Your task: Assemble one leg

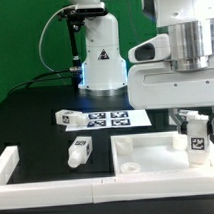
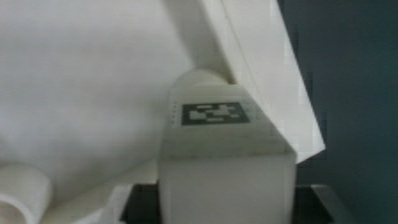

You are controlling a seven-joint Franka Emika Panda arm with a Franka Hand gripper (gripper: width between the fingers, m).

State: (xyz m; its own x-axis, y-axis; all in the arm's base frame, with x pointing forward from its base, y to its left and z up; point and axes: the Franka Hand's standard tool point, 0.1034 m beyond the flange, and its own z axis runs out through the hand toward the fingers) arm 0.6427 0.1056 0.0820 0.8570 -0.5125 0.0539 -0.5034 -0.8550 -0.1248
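Observation:
My gripper [image 1: 196,120] is shut on a white leg [image 1: 197,138] with a black-and-white tag, held upright over the right corner of the white square tabletop [image 1: 147,156]. In the wrist view the leg [image 2: 222,150] fills the middle between the dark fingers [image 2: 143,203], and its far end meets the tabletop's corner wall [image 2: 249,55]. I cannot tell whether it is seated. A second leg [image 1: 79,150] lies on the black table left of the tabletop. A third leg [image 1: 65,117] lies by the marker board.
The marker board [image 1: 105,119] lies flat before the robot base [image 1: 100,55]. A white L-shaped rail [image 1: 12,163] stands at the exterior view's left front. A round white part [image 2: 22,190] shows at the wrist view's edge.

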